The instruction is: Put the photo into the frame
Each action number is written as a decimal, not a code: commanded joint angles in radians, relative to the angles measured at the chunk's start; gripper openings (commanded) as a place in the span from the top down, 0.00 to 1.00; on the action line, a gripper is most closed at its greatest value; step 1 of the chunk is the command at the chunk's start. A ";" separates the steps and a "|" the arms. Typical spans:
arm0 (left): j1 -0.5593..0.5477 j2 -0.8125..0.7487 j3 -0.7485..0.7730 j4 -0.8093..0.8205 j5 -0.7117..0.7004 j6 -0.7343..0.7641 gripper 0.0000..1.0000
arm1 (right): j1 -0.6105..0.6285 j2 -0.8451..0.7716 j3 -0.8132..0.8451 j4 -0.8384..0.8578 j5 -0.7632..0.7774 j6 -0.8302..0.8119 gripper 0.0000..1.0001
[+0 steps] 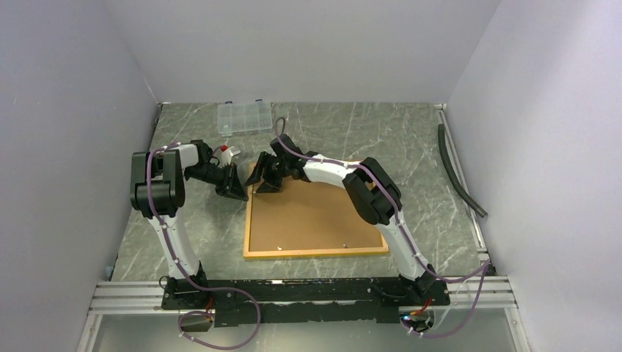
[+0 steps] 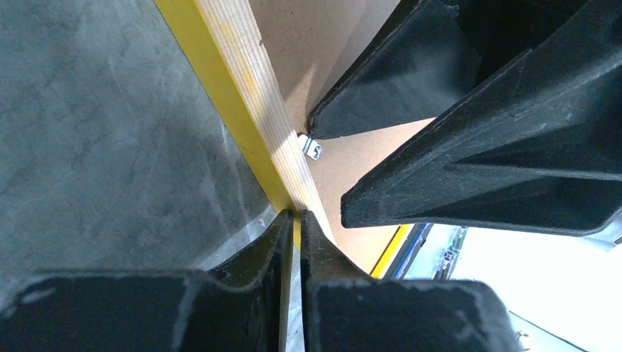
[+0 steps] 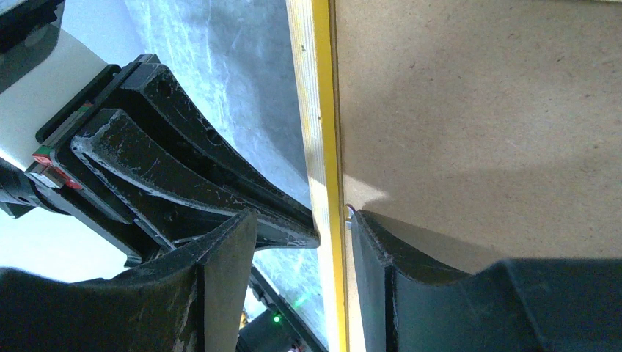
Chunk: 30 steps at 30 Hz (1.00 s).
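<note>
Shows the frame (image 1: pixel 317 253) flat on the grey marbled table (image 1: pixel 411 139), back side up, at the centre of the overhead view, with a brown board (image 1: pixel 315 216) filling its opening. Cannot tell whether the photo sits under that board. Shows a small metal tab (image 2: pixel 313 147) at the inner side of the pale wooden rail, overlapping the board

Places both claws at the frame's 11 o'clock corner. Has the right claw (image 1: pixel 265 180) pointing in from 3 o'clock, fingers apart and astride the rail: one finger (image 3: pixel 227 249) outside, above the table, the other (image 3: pixel 381 249) down at the board just beside the tab. Grips nothing there. Has the left claw (image 1: pixel 236 187) pointing in from 9 o'clock, fingers drawn together to a thin slit, tips touching the rail's yellow outer side, just beside the right claw's outer finger

Farther out, finds a clear plastic box (image 1: pixel 244 117) at 11 o'clock near the back wall, well apart from the frame, and a black hose (image 1: pixel 458 169) at 3 o'clock along the right wall
</note>
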 commanded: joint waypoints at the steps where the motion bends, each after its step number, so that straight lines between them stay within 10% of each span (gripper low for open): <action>1: -0.009 -0.037 -0.010 0.012 -0.001 0.024 0.89 | 0.000 -0.009 0.023 0.018 -0.037 -0.028 0.46; 30: -0.008 -0.040 -0.014 0.007 -0.001 0.032 0.91 | 0.001 0.040 0.057 0.007 -0.149 -0.134 0.49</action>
